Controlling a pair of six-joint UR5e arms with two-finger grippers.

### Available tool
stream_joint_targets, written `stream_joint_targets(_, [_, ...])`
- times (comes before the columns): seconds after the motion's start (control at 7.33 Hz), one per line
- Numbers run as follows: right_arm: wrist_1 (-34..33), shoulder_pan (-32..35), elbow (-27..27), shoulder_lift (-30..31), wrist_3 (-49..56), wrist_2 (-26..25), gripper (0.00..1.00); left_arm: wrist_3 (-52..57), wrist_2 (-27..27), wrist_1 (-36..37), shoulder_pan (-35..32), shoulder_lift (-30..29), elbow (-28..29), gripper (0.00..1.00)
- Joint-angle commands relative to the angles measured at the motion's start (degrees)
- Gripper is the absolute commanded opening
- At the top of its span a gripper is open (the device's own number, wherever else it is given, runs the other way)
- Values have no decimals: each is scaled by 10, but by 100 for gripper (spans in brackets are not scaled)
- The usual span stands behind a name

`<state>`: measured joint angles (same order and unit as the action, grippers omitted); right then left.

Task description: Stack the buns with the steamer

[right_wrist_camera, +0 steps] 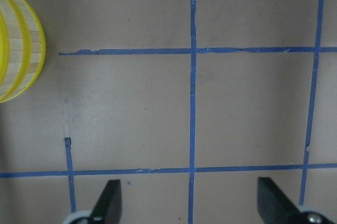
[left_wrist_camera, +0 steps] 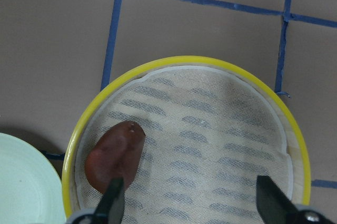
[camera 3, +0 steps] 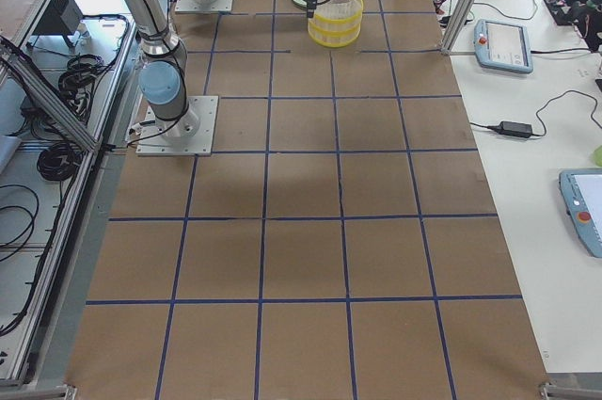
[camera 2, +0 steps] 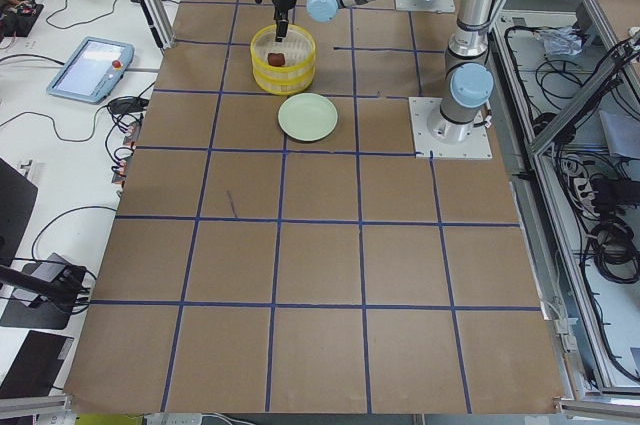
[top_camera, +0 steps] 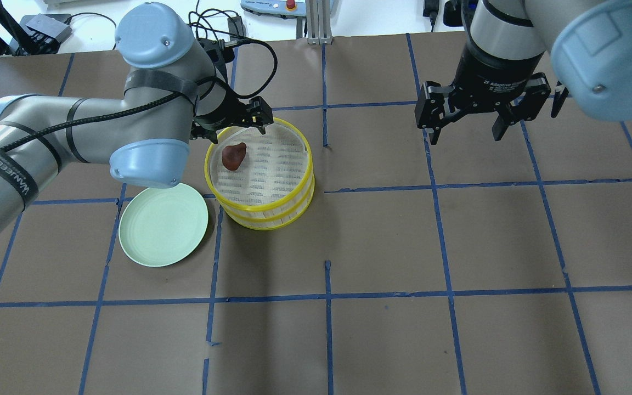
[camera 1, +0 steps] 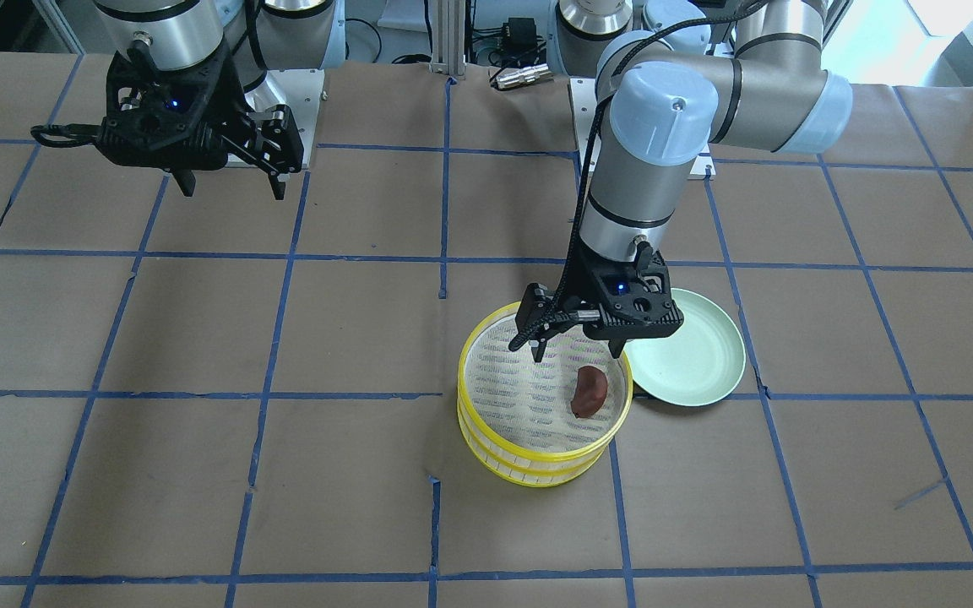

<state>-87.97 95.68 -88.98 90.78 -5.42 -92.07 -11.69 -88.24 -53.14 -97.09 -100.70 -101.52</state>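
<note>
Left gripper hung spread over the stacked steamer, brown bun loose at lower left of top tier; placing looked done, next call: lift clear. Right gripper spread, idle upper right

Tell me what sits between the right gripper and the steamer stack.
Nothing: in the overhead view, only bare brown table crossed by blue tape lines separates the right gripper from the steamer.
</note>
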Motion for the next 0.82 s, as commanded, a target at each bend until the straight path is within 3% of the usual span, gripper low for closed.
stream_joint_targets(0.0, [-11,1,-1,1,-2,1,97,92,1,-50,60,38,4,100])
stream_joint_targets(0.27, [-10,7,2,2,-5,1,100,212,-2,-169,129,103,5,100])
stream_joint_targets(0.68, [-21,0,2,-4,-2,22,100,208,-3,-357,138,142,92,100])
